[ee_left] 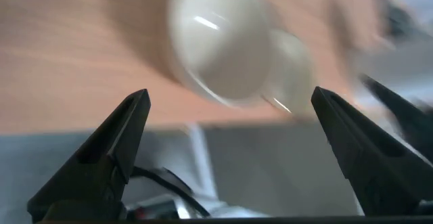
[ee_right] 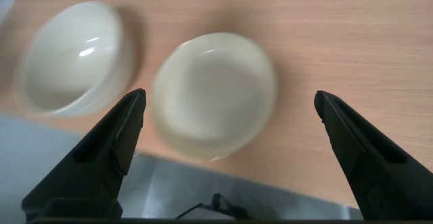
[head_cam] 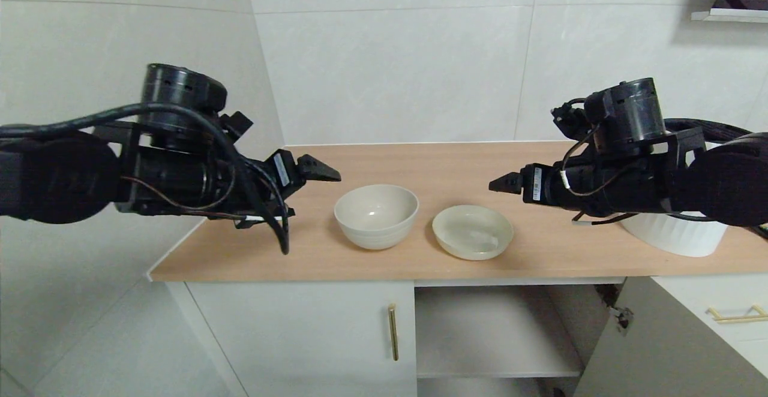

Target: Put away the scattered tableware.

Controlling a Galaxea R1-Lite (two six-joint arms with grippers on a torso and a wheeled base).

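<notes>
Head view: a deep bowl (head_cam: 376, 215) and a shallow bowl (head_cam: 473, 231) sit side by side on the desk (head_cam: 444, 166), between the left gripper (head_cam: 309, 187) and the right gripper (head_cam: 501, 185). The right arm half hides a ribbed white dish (head_cam: 678, 236).

Left wrist view: fingers (ee_left: 115, 149) spread wide, beside the deep bowl.

Right wrist view: fingers (ee_right: 108, 149) spread wide, above the shallow bowl.

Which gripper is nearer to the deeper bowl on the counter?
Left. The left gripper hangs just off the deeper bowl on its left side; the right gripper is across, beyond the shallow dish.
</notes>
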